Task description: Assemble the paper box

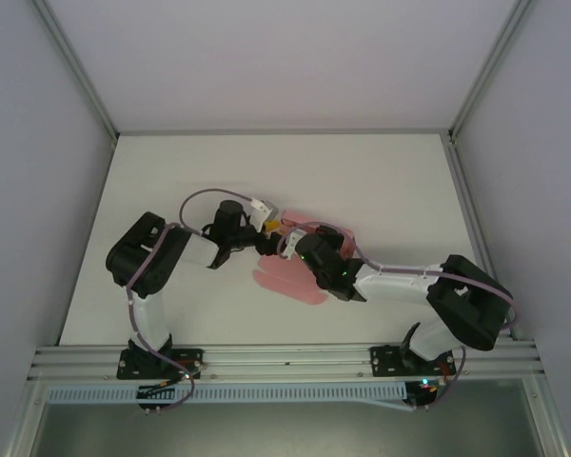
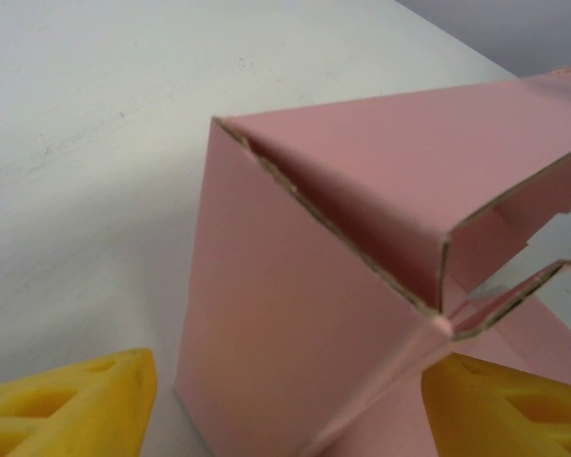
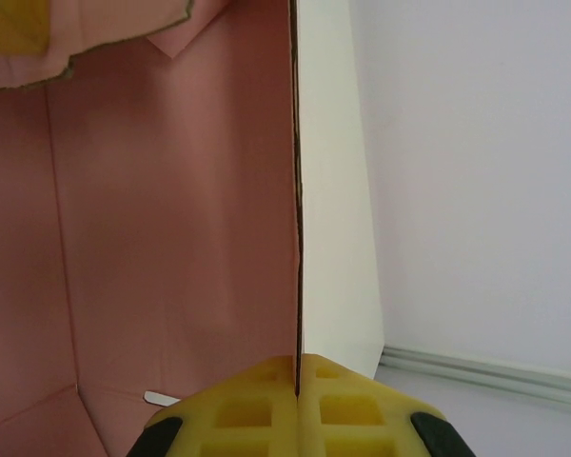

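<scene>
The pale-pink paper box (image 1: 287, 278) lies partly folded at the middle of the white table, with both grippers meeting over its far end. In the left wrist view a raised panel of the paper box (image 2: 295, 314) stands between the yellow fingers (image 2: 76, 405) of my left gripper (image 2: 290, 381). That gripper is open, its left finger well clear of the card and its right finger close to a crease. My right gripper (image 3: 298, 367) is shut on the thin upright edge of a wall of the paper box (image 3: 171, 219), pink inside and outside. From above, the left gripper (image 1: 269, 227) and right gripper (image 1: 287, 238) sit close together.
The white table (image 1: 390, 190) stretches away on all sides of the box. Grey walls with metal frame posts (image 1: 76, 67) close in the left, right and back. An aluminium rail (image 1: 285, 360) carrying both arm bases runs along the near edge.
</scene>
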### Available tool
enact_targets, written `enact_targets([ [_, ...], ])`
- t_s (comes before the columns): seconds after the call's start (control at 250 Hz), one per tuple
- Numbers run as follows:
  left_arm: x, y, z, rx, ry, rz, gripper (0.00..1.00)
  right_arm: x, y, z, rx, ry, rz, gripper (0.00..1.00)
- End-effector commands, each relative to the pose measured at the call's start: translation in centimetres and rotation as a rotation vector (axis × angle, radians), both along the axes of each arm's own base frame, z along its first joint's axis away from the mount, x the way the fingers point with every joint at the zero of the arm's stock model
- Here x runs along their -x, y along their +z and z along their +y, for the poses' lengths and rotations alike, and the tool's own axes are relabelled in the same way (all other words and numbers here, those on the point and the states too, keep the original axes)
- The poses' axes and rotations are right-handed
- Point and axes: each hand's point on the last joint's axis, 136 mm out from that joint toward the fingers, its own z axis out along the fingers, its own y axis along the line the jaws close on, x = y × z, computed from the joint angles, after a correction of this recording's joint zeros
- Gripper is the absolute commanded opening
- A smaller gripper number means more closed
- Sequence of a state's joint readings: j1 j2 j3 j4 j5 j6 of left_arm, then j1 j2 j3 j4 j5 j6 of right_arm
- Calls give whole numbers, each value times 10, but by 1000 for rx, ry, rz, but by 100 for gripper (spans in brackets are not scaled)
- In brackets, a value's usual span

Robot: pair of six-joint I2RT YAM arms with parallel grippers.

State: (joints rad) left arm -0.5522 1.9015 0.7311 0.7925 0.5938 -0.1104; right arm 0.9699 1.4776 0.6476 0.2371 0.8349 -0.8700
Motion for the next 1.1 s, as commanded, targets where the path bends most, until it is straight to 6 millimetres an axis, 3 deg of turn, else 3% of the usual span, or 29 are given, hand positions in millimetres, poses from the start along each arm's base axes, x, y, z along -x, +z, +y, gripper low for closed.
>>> enact_targets([
  [0.0,-4,17,-1,43,25,-50,75,8,-13,-2,22,-3,15,0],
  [0.244,4,12,5,34,-4,-26,75,19,-23,-10,100,16,-68,0],
  [0.395,20,23,8,144,-127,29,73,23,-33,-9,177,21,-83,0],
  [0.607,10,23,21,206,-92,39,64,23,-32,-2,134,26,-77,0],
  [0.815,8,13,11,155,-107,44,59,23,-28,2,94,18,-56,0],
  [1.018,-3,6,4,88,-32,18,57,27,-38,2,101,24,-15,0],
  [1.098,-7,5,0,73,-1,6,51,29,-41,2,100,24,-4,0],
])
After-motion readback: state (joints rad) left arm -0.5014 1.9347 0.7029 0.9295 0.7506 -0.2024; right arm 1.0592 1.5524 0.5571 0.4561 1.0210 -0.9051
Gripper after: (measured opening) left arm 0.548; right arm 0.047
